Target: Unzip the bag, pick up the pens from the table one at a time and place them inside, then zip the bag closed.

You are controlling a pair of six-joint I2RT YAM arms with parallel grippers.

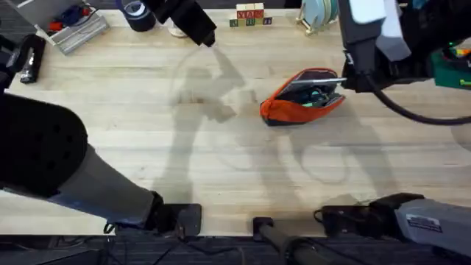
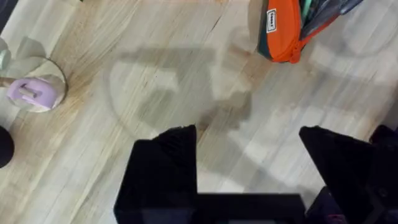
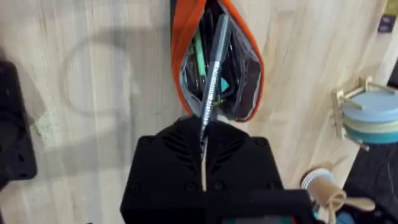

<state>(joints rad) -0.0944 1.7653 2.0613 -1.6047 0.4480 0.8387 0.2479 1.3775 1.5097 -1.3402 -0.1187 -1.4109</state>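
The orange bag (image 1: 303, 96) lies open right of the table's (image 1: 221, 162) middle; the left wrist view catches its end (image 2: 283, 31). In the right wrist view its mouth (image 3: 186, 37) gapes. My right gripper (image 3: 204, 124) is shut on the silver-grey pen (image 3: 214, 68), whose far end reaches out above the open bag. A green pen (image 3: 198, 56) lies inside beside dark items. In the overhead view the right gripper (image 1: 352, 75) hangs at the bag's right end. My left gripper (image 1: 204, 35) hovers open over bare wood at the back, its black fingers (image 2: 165, 162) wide apart.
Lettered wooden blocks (image 1: 250, 15) and a rack of blue plates (image 1: 320, 13) stand along the far edge. A tray of tools (image 1: 73, 29) and a dark tape roll (image 1: 136, 15) sit at the back left. A small purple object (image 2: 31, 93) lies near the left gripper.
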